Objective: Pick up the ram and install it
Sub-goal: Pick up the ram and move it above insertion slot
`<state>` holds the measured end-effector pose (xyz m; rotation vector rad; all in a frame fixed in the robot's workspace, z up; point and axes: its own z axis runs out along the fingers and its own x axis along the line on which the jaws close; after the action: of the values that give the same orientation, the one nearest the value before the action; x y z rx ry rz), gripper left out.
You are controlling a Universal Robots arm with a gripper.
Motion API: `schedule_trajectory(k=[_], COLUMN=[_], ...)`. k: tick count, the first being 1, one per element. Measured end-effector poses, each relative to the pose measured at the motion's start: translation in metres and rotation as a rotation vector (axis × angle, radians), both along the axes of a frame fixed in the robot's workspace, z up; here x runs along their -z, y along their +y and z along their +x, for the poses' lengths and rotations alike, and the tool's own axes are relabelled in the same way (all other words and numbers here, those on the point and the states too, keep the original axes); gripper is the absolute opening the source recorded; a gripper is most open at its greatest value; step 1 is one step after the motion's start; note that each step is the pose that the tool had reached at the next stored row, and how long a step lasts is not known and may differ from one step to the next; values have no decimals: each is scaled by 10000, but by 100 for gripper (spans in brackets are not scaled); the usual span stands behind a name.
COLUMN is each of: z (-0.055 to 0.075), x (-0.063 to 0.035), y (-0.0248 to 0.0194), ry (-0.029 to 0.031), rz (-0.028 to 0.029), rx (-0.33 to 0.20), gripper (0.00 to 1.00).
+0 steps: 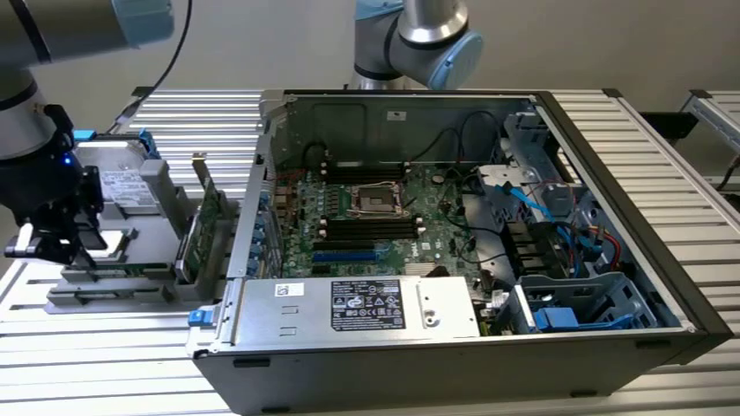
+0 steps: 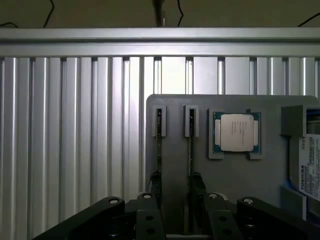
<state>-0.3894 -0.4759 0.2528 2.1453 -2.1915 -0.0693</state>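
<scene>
Wrist view: claw (image 2: 175,186) spread over tray (image 2: 270,175); ram (image 2: 190,150) edge-on there, close beside claw.

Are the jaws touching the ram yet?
Cannot tell. In the wrist view the open gripper overlaps the edge-on ram; neither contact nor gap shows plainly.

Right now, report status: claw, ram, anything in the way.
Claw open, empty, over gray holder. Two ram sticks upright in holder slots, not lifted. Nothing seen blocking them.
</scene>
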Motion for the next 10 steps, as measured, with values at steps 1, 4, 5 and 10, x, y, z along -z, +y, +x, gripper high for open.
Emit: schedule_trajectory(k=[1,4,5,10], z=[0,4,7,28], x=[18,72,90,183], y=[-3,-21,-29,-77], ry=[-4,-20,-25,-46], rz=[0,-1,0,0], rx=[42,104,113,148], gripper=[36,36,36,36])
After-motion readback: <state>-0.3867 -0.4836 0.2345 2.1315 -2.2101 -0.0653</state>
